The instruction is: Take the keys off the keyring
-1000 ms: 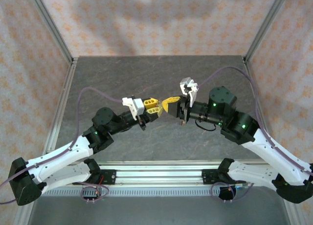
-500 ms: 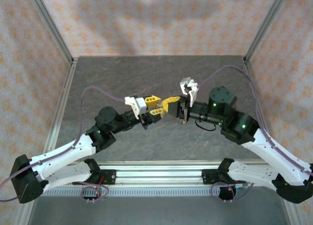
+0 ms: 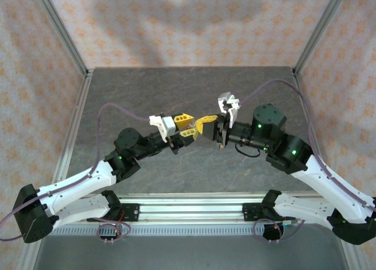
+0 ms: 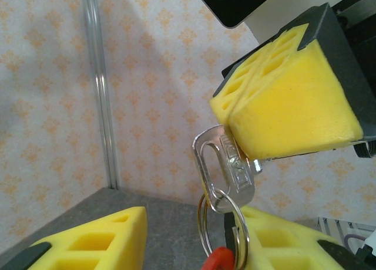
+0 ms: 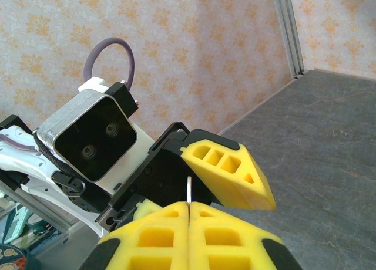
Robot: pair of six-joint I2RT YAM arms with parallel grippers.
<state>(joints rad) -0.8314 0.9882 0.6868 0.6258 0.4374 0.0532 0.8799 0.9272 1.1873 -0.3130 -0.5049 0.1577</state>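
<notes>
Place: a robot test cell in a lab.
Walls (image 3: 194, 23): pale panels printed with a repeating orange motif closed in three sides.
Frame: bare aluminium posts (image 3: 61, 32) stood at the corners.
Table (image 3: 194, 88): a dark, stone-look slab.
Near edge: white-and-black robot arms (image 3: 82, 185) were bolted to a metal rail (image 3: 194, 206), trailing purple cables (image 3: 111, 107).

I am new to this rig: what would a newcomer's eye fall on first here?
The yellow-fingered left gripper and right gripper meet almost tip to tip above the table. The right gripper clamps a silvery key; from it hangs the keyring with a red tag, between the left gripper's open fingers.
</notes>
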